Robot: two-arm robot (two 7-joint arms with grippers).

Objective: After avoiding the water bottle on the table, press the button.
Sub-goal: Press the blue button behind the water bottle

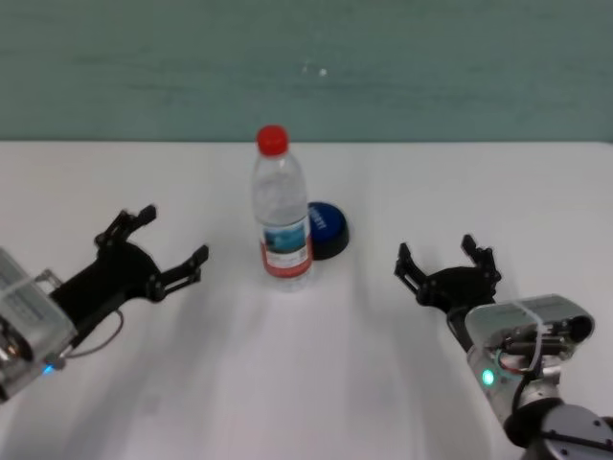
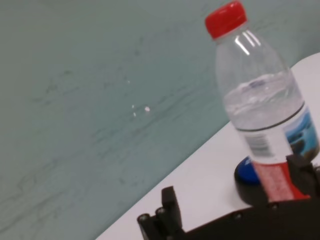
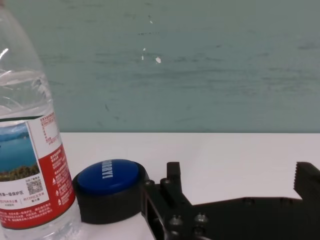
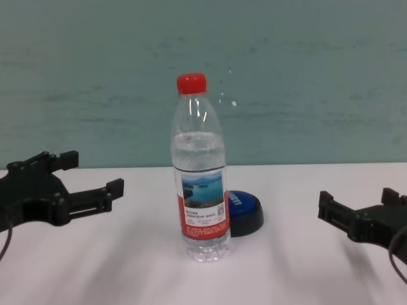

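Note:
The water bottle [image 1: 281, 209], clear with a red cap and a lake label, stands upright in the middle of the white table [image 1: 316, 383]. The blue button [image 1: 326, 224] on its black base ring sits just behind the bottle, to its right, partly hidden by it. My left gripper [image 1: 172, 240] is open and empty, to the left of the bottle. My right gripper [image 1: 442, 257] is open and empty, to the right of the button. The bottle [image 4: 200, 171] and button [image 4: 245, 210] also show in the chest view, and the button [image 3: 110, 177] shows close in the right wrist view.
A teal wall [image 1: 383, 67] runs behind the table's far edge. Bare tabletop lies in front of the bottle and between both grippers.

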